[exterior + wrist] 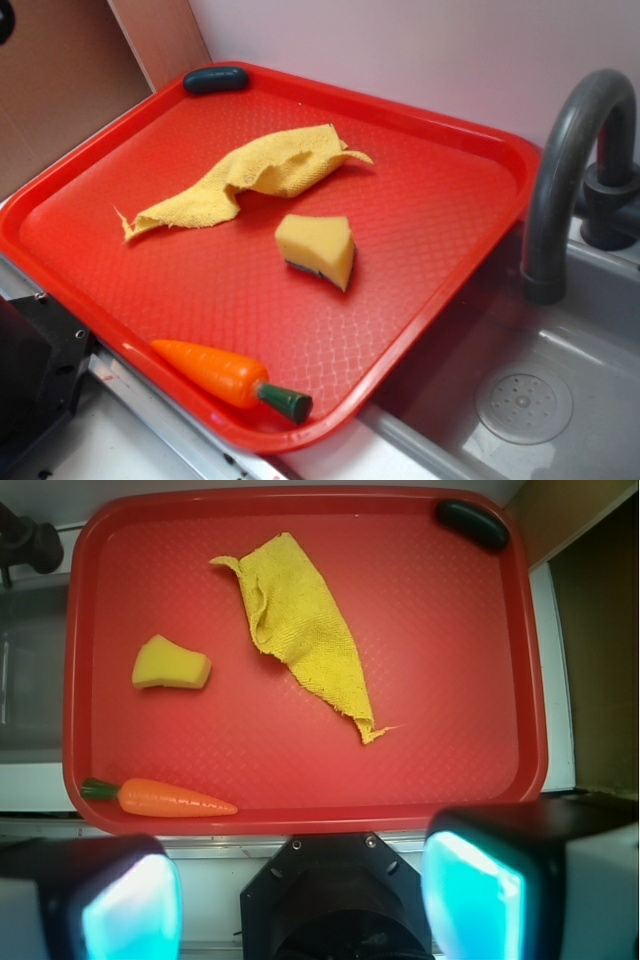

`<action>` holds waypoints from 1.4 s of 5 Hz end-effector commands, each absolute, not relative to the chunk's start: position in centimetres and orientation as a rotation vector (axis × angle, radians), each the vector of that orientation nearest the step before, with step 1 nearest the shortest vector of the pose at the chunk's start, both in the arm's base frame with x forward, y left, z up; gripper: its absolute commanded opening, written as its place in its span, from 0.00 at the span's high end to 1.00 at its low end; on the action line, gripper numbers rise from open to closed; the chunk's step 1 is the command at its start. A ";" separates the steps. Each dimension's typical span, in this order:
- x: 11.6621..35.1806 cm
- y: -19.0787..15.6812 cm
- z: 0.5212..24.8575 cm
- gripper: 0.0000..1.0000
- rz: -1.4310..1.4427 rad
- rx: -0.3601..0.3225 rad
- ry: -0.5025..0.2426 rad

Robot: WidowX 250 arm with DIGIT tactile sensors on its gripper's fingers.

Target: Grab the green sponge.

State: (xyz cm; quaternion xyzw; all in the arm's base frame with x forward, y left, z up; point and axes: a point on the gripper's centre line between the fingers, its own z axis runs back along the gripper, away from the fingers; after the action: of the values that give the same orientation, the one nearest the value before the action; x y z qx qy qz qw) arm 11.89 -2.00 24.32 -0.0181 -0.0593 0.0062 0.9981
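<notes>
Lying untouched near the middle of a red tray (470, 150), the green sponge (316, 249) shows mostly its yellow foam, with a thin dark scrub layer just visible along its lower edge in the exterior view. From the wrist camera the sponge (171, 664) sits toward the left side of the tray (300, 820), and its green face cannot be made out there.

Just beside it, but not touching, a crumpled yellow cloth (240, 177) stretches across the tray's center. A toy carrot (230, 379) rests along the near rim, well apart from the sponge, and a small dark oblong object (215, 79) sits in the far corner. A gray sink (560, 400) with a curved faucet (565, 170) borders the tray on one side.

The gripper (300, 890) hangs high above the near edge of the tray, its two fingers spread wide apart and holding nothing; the exterior view does not show it at all. It appears to be off to one side of the sponge rather than over it, though the wide wrist lens makes that hard to judge.

By this evidence the task has barely begun: no approach, no contact, no grasp. What seems left is everything that matters — lining up over the sponge, descending, closing on the foam and lifting it clear without snagging the cloth.
</notes>
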 end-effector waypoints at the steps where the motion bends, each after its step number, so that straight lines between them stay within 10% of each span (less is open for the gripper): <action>1: 11.9 -2.0 24.3 0.00 0.012 -0.036 -0.119; 2: 14.6 -3.1 22.9 0.00 -0.242 0.036 -0.151; 5: 22.1 -8.5 17.1 0.00 -0.985 -0.086 -0.174; 7: 21.3 -13.7 12.5 0.00 -1.369 -0.091 -0.058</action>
State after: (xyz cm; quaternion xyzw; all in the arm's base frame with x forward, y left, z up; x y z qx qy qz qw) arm 22.26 -12.71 11.42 -0.0437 -0.0046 -0.6241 0.7801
